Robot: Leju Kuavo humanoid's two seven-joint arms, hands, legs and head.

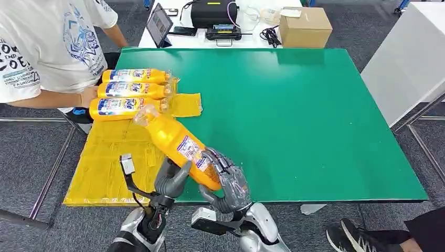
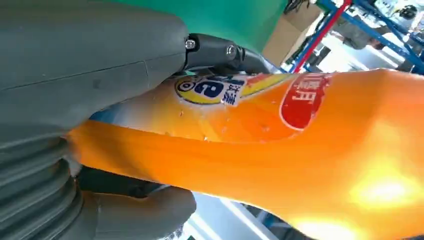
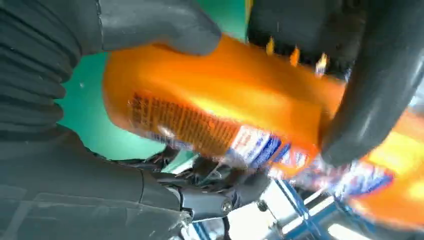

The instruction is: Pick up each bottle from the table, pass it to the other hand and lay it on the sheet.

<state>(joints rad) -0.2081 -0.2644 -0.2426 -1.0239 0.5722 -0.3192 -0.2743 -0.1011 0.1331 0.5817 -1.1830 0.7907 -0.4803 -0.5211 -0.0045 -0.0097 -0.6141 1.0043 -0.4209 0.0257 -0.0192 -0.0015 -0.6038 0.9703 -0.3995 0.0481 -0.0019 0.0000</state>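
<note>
An orange bottle (image 1: 176, 139) with a clear cap hangs tilted over the near edge of the green table (image 1: 304, 115), cap pointing toward the yellow sheet (image 1: 110, 152). My right hand (image 1: 231, 184) grips its base end, and my left hand (image 1: 170, 181) holds its side just beside the right. In the left wrist view the bottle (image 2: 300, 165) lies inside the left hand (image 2: 75, 75). In the right wrist view the bottle (image 3: 225, 95) sits in the right hand (image 3: 60, 165), with dark fingers of the other hand over it. Three matching bottles (image 1: 134, 90) lie side by side at the sheet's far end.
A person in a white shirt stands at the left, one hand (image 1: 89, 97) against the lying bottles. Behind the green table, a white table carries a cardboard box (image 1: 305, 26), a tablet (image 1: 159, 23) and a black device (image 1: 212, 13). A shoe (image 1: 357, 236) shows at the near right.
</note>
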